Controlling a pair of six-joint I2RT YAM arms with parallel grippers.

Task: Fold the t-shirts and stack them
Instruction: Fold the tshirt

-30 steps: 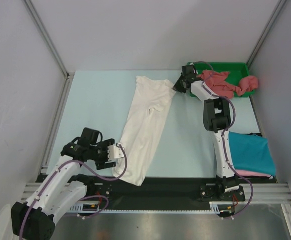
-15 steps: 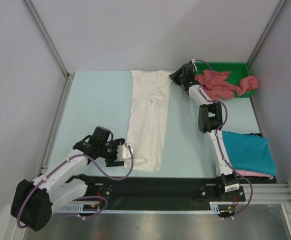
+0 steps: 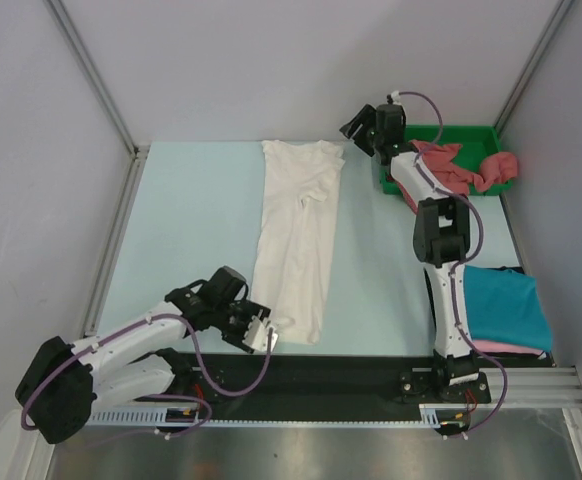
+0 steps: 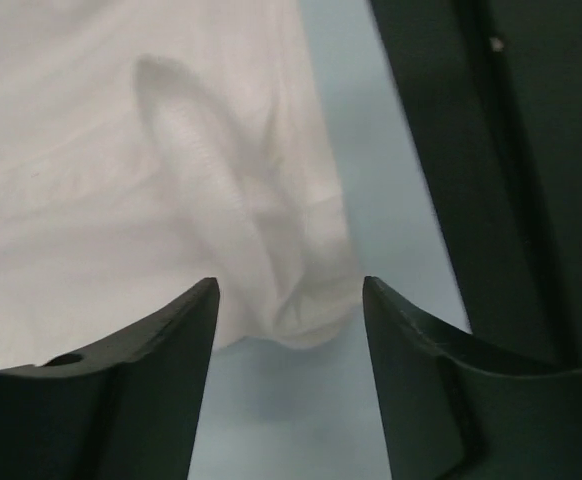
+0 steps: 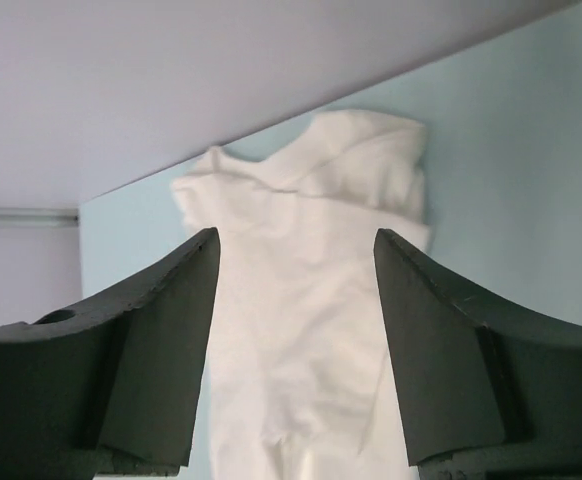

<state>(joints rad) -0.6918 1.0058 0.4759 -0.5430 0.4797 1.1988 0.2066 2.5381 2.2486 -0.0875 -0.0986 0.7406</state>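
A white t-shirt (image 3: 299, 240), folded into a long narrow strip, lies flat from the far edge to the near edge of the pale blue table. My left gripper (image 3: 262, 336) sits low at the shirt's near left corner, open; in the left wrist view that gripper (image 4: 289, 292) has the rumpled hem (image 4: 306, 300) just ahead of its tips. My right gripper (image 3: 354, 128) hangs open above the far right end; from the right wrist, this gripper (image 5: 296, 240) looks down on the shirt (image 5: 301, 330). Dusty red t-shirts (image 3: 443, 170) spill from the tray. A teal t-shirt (image 3: 501, 305) lies folded on a pink one (image 3: 516, 348).
The green tray (image 3: 441, 129) stands at the far right corner behind the right arm. A black strip (image 3: 351, 375) runs along the near edge between the arm bases. Grey walls and metal posts (image 3: 91, 80) enclose the table.
The right gripper opened, let go of the shirt's far end and lifted away to the back. The shirt now lies straight. The left gripper swung right and nearer, to the near corner.
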